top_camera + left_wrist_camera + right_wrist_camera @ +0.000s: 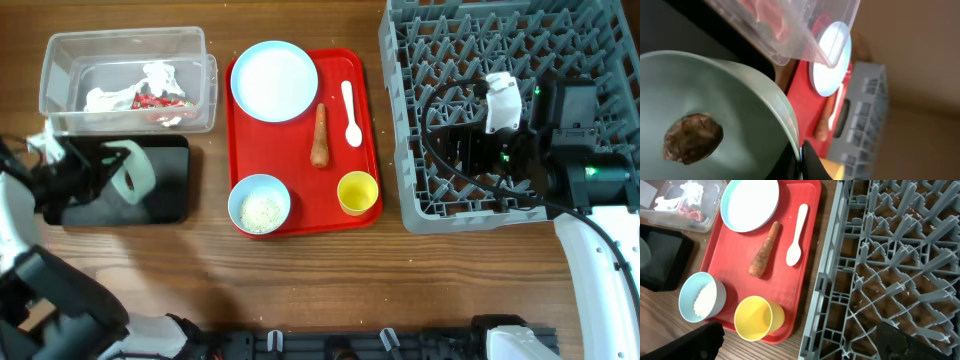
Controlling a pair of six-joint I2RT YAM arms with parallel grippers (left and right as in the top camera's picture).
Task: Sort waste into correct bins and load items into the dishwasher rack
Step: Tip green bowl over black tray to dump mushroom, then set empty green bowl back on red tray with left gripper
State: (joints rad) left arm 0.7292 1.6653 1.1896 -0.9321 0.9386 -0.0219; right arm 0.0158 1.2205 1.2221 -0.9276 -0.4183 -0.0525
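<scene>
My left gripper [118, 168] was clamped on the tilted bowl [740, 110] at its rim, the brown lump [692, 137] lying inside, above the black tray [165, 197].

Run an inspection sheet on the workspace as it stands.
surface: wooden table, no spills seen
job's things: paper and wrapper in clear tub; plate, carrot, spoon, rice bowl, yellow cup on red tray; no dishes seen in rack
clutter: nothing seen
grippers: left gripper pinches held bowl containing brown lump, tilted over black tray; right gripper open, empty, above rack
cables: black cable loops over rack
surroundings: nothing seen
</scene>
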